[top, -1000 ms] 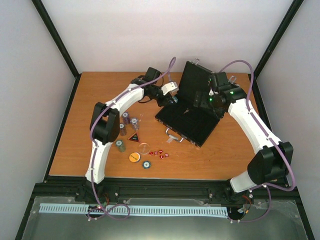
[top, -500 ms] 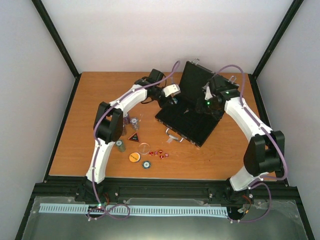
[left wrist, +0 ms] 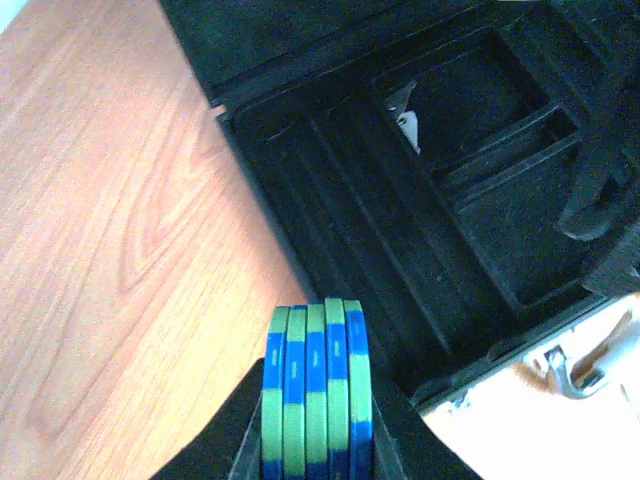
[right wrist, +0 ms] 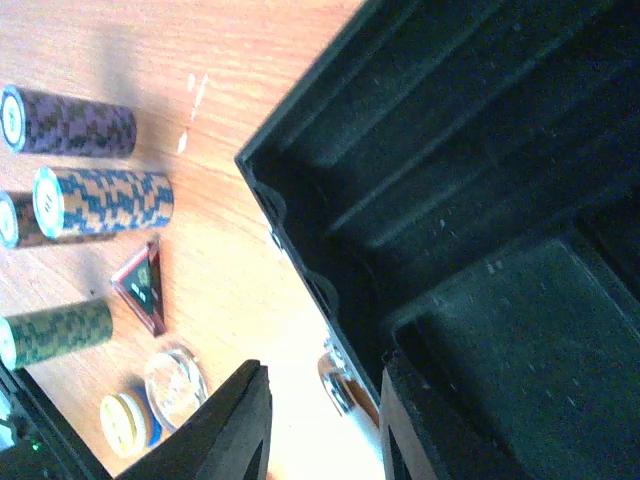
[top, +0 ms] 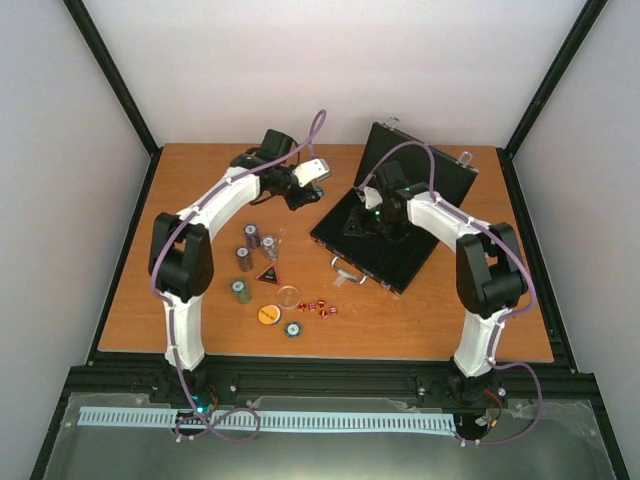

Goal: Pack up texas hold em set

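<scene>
Above the table (top: pixel 420 320), your left claw (left wrist: pixel 316 450) clamps rigid, likely slick chips (left wrist: pixel 315 370) by their flat ends, ten o'clock of the case (left wrist: pixel 400 250); right claw (right wrist: pixel 325 430) unclear.

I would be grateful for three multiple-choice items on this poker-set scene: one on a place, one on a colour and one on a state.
1. Where does the red-black triangle lie relative to the black case?
A. Inside it.
B. On the table, to its left.
C. On top of it.

2. What colours are the chips held in the left jaws?
A. Red and white.
B. Black and gold.
C. Green and blue.

3. In what state is the case?
A. Open, with its lid raised.
B. Shut and clasped.
C. Shut, clasps undone.

Answers:
1 B: the top view shows it on the wood among the loose pieces.
2 C: the left wrist view shows green-and-blue edges between the jaws.
3 A: the lid stands up behind the exposed inside.
</scene>
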{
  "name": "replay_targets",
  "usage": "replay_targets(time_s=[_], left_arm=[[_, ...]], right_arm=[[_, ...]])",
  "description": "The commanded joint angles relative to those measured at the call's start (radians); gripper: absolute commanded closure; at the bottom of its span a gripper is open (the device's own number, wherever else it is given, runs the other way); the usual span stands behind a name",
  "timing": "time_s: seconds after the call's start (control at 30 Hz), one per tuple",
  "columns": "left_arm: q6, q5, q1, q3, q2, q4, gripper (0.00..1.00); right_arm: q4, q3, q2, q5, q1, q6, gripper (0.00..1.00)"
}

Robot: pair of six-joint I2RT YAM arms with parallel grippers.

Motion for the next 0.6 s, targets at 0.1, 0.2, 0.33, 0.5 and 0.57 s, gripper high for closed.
replay_targets(time_s=[0.1,0.2,0.33,0.5,0.57], left_arm=[[0.071,-0.036,0.034,-0.091,-0.138,-0.004,0.99],[0.075,-0.043,0.039,-0.118,-0.167,-0.003,0.99],[0.065,-0.036,0.038,-0.151,-0.193,0.008,0.99],[0.073,-0.052,0.039,-0.178,-0.217,0.007,0.99],[0.075,-0.055,0.039,-0.186,-0.224,0.007,0.99]], right_arm=[[0.066,0.136,0.122,-0.02,0.033,0.04,0.67],[0.067,0.182,0.175,-0.016,0.056,0.04,0.67],[0.05,0.243,0.234,0.001,0.088,0.032,0.67],[0.03,0.252,0.268,0.025,0.125,0.031,0.66],[0.02,0.244,0.271,0.035,0.138,0.027,0.66]])
